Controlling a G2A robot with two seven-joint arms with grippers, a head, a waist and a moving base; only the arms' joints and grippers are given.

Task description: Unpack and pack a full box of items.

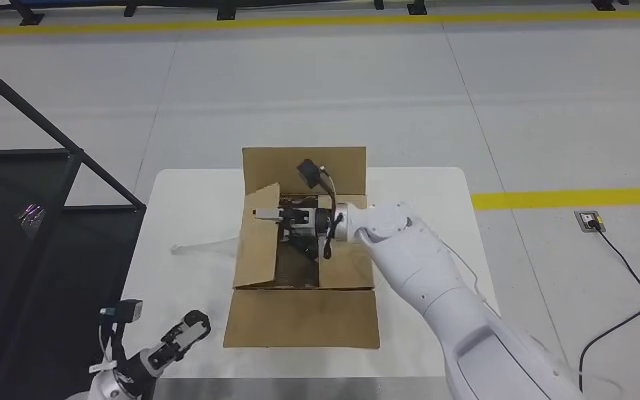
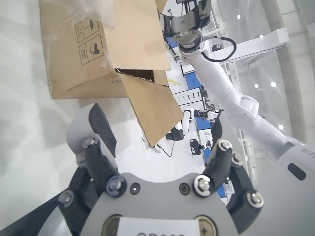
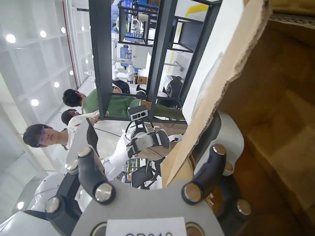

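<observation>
Evidently the right gripper is placed to work the side flap of the cardboard box. Its jaws stand apart, one finger outside the flap and one inside, with nothing pinched. The box sits mid-table with its flaps spread. A dark item shows inside it, though the dim depths may hide more. The left gripper, spread and empty, hangs by the table's near corner.

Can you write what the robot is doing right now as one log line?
box: open on table | right claw: open, straddling a side flap | left claw: open, near table corner, clear of box
</observation>
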